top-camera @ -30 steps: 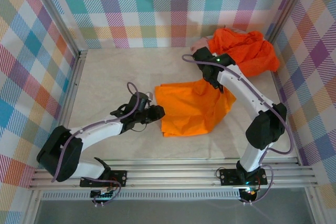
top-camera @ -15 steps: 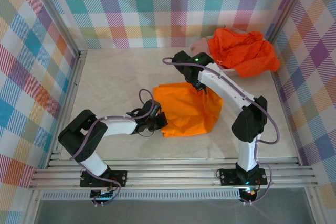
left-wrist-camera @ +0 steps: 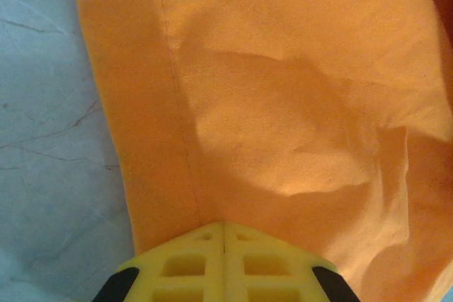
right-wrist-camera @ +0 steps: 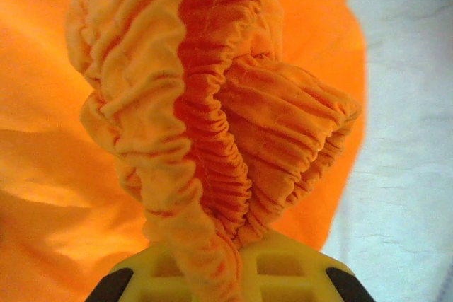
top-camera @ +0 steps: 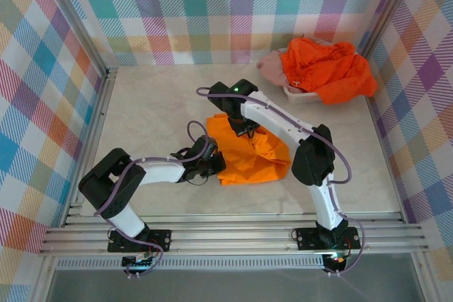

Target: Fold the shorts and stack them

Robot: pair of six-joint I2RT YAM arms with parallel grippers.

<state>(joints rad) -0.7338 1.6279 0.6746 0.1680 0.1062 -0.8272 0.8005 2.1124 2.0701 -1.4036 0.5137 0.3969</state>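
The orange shorts (top-camera: 255, 157) lie partly folded at the centre of the top view, on the pale table (top-camera: 156, 104). The left gripper (top-camera: 212, 165) sits at the cloth's lower left edge. In the left wrist view, its yellow fingers (left-wrist-camera: 177, 266) are pressed together on the hem at the bottom of the frame, and a seam runs upward from them. The right gripper (top-camera: 244, 129) is at the cloth's upper edge. In the right wrist view, it pinches the gathered elastic waistband (right-wrist-camera: 205, 104), which bunches upward from the jaws. At the upper right of the top view, the second orange shorts (top-camera: 329, 68) and the pink shorts (top-camera: 269, 67) are heaped on a white basket (top-camera: 301, 95).
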